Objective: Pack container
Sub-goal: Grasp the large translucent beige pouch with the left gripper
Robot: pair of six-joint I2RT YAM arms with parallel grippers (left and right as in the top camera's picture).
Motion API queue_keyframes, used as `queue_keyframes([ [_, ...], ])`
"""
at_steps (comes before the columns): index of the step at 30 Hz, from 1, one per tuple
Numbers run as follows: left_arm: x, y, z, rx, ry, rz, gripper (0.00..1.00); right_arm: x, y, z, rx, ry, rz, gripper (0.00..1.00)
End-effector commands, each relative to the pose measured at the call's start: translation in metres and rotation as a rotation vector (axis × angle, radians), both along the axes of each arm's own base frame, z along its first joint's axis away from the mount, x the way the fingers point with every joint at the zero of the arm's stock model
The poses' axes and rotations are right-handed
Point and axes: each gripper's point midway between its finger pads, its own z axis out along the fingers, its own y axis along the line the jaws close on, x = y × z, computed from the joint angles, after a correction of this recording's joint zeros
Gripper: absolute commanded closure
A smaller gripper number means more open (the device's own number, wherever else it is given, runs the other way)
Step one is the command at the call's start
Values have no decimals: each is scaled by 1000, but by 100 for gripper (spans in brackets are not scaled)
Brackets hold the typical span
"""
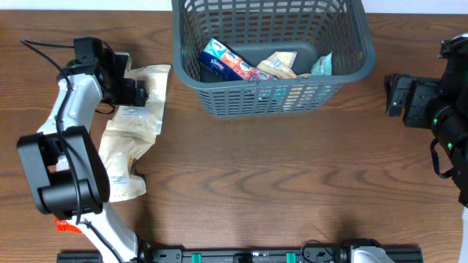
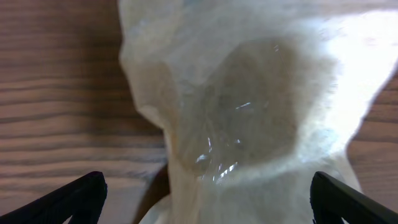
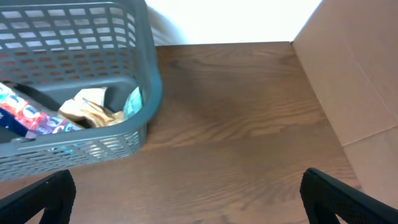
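Observation:
The dark grey lattice container (image 1: 344,51) stands at the back middle of the table and also shows in the right wrist view (image 3: 146,93). Inside lie a blue tissue packet (image 1: 227,62), a tan packet (image 1: 279,64) and a teal packet (image 1: 322,66). Pale cream packets (image 1: 131,120) lie at the left. My left gripper (image 1: 139,91) is open, its fingers wide on either side of a cream packet (image 2: 249,124), close above it. My right gripper (image 1: 395,95) is open and empty over bare table, right of the container.
Another cream packet (image 1: 121,175) lies nearer the front left. A cardboard wall (image 3: 354,81) stands at the right of the table in the right wrist view. Brown wood table (image 1: 292,183) stretches across the front.

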Motion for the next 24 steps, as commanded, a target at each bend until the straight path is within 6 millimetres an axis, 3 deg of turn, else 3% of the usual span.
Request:
queue_keyframes([
  [1, 1, -3, -15, -17, 24, -15, 1, -1, 8, -1, 35, 0, 26, 1],
  [16, 13, -4, -18, -26, -18, -21, 1, -3, 12, -4, 63, 12, 33, 1],
  [24, 11, -4, -33, -39, 14, -1, 1, -5, 12, -7, 63, 25, 33, 1],
])
